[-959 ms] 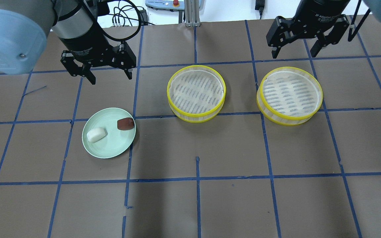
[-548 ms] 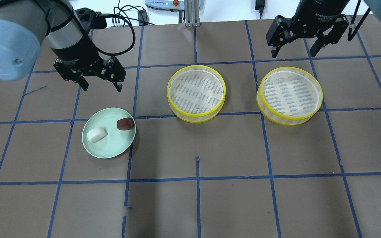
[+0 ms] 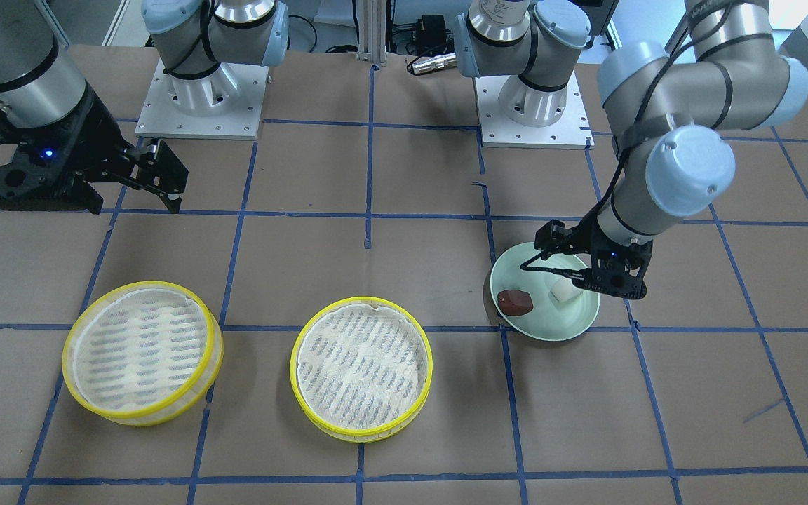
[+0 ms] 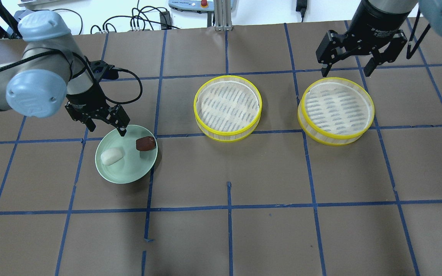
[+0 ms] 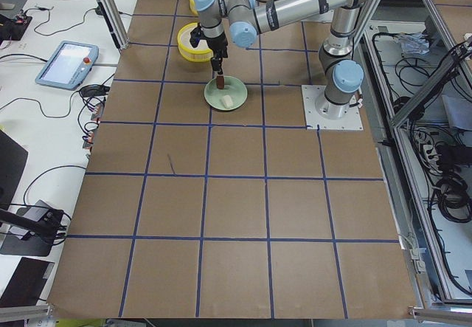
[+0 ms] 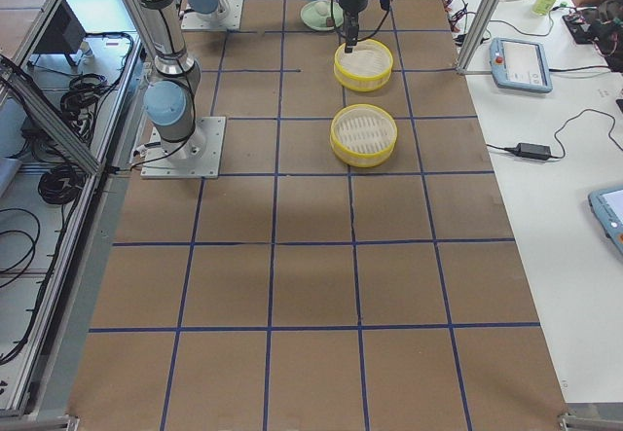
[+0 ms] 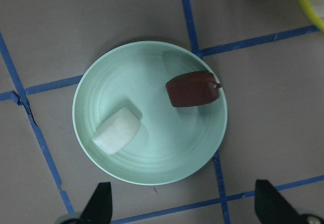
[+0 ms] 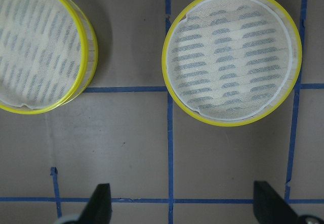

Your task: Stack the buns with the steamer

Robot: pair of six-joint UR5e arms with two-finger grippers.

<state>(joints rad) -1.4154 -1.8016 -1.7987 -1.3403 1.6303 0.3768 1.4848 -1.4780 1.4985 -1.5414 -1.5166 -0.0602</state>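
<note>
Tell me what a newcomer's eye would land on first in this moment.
Two empty yellow-rimmed steamer trays stand out, the middle tray and the right tray, side by side in the overhead view. Left of them a pale green plate holds a white bun and a reddish-brown bun, lying apart, with the left gripper hanging open over the plate. The right gripper hangs open near the right tray.

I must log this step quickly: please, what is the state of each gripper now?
The left gripper: open, holding nothing, by the green plate.
The right gripper: open, holding nothing.
</note>
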